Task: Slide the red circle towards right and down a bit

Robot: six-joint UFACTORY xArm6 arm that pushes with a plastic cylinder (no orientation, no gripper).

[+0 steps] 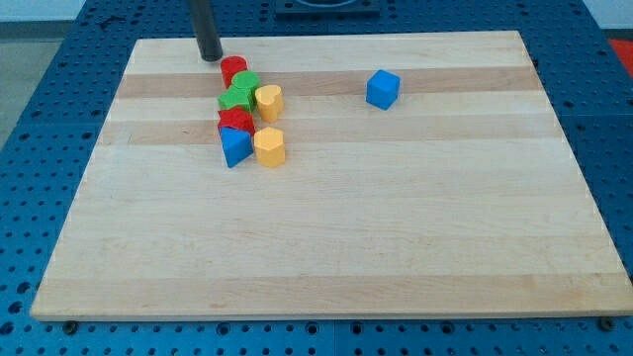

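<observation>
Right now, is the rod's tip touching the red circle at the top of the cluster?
Cannot tell. In the camera view my tip sits just up and left of the red circle; their edges nearly meet, with no plain gap or contact.

Tight cluster at upper left of wooden board: red circle block at top, green star-shaped block and green circle block touching below it. My tip sits just upper-left of red circle. Right of the circle: open wood up to the blue cube, well apart.
</observation>
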